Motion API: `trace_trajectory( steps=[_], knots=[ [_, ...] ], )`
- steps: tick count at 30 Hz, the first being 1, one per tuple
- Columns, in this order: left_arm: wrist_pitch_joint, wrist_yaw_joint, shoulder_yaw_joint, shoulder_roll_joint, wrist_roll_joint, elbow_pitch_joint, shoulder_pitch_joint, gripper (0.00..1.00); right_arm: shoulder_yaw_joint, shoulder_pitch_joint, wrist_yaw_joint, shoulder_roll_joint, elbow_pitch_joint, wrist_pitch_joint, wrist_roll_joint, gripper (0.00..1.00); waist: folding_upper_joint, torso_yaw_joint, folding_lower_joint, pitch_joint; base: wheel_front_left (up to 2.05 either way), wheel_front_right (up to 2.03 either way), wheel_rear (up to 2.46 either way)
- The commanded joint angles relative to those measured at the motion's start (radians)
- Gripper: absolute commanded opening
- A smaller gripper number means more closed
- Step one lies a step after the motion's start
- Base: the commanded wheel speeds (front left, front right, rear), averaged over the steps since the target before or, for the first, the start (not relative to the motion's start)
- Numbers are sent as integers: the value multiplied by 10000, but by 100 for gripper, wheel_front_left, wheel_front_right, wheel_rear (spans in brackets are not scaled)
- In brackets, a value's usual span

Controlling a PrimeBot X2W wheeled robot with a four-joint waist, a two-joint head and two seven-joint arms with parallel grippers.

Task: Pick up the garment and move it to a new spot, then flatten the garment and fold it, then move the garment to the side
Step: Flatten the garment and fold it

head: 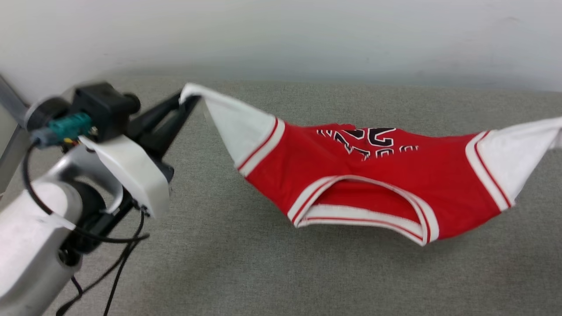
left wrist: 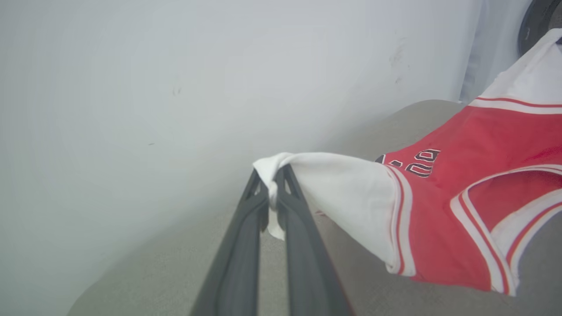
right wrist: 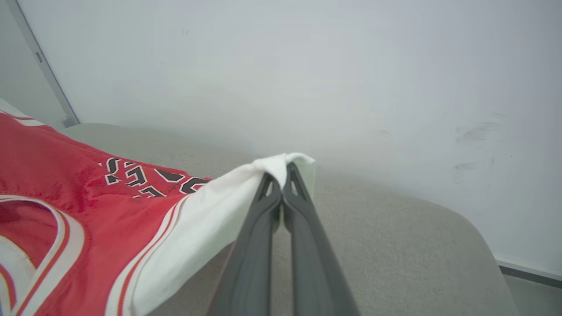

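- A grey woven surface [head: 219, 272] runs back to a plain pale wall [head: 281, 35].
- The left gripper [left wrist: 273, 175] has its two dark fingers pressed together on the bunched tip of a white sleeve [left wrist: 347, 193]. A small fold of cloth pokes out beneath the pinch.
- The right gripper [right wrist: 284, 173] is closed just as tightly, its fingertips nipping the tip of the other sleeve [right wrist: 210, 219].
- The garment [head: 373, 175] is slung between the two grips like a hammock over the middle of the surface. Both sleeves are pulled up and outward, and the red body sags between them. I cannot tell whether its lowest edge touches the surface.
- The neck opening [head: 364, 206], edged in red-and-white striped trim, faces the robot. Black, white-outlined lettering [head: 369, 140] lies crumpled on the far side of the red cloth and is only partly readable.
- In the head view the pale left forearm [head: 30, 245] and its wrist housing cover the lower left of the surface. Black cables [head: 123, 250] loop below the housing, and a teal connector [head: 70, 125] sits on top.
- In the right wrist view a metal strip [right wrist: 44, 66] slants up the wall at the left.
- A dark round part [left wrist: 542, 22] shows in the top right corner of the left wrist view, too cropped to identify.
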Motion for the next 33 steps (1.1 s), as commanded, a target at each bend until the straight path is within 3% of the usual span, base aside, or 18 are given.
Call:
trace_trajectory(
  steps=[1, 13, 21, 29, 33],
  knots=[
    [-191, 111, 244, -47, 98, -245, -439, 0, -103, -403, -15, -28, -146, -23, 97, 0, 0, 3, 0, -42, 0, 0, 0],
    [-712, -45, 768, -974, 569, 107, -2890, 0, 236, -3593, -15, -384, 248, 26, 331, 0, 0, -230, 0, 529, 0, 0, 0],
    [-667, -535, 1065, -1744, 826, 1829, -5804, 0, 798, -7371, -15, -752, 1821, -43, 68, 0, 0, -386, 0, 2042, 0, 0, 0],
    [-1020, -909, 1247, -2406, 1312, 3819, -8749, 0, 1913, -11472, -15, -596, 4170, -651, -783, 0, 0, -574, 0, 3529, 0, 0, 0],
    [-1367, -996, 1394, -2572, 1431, 4639, -9718, 0, 2323, -12770, -15, -451, 5093, -1028, -1102, 0, 0, -613, 0, 3970, 0, 0, 0]
  ],
)
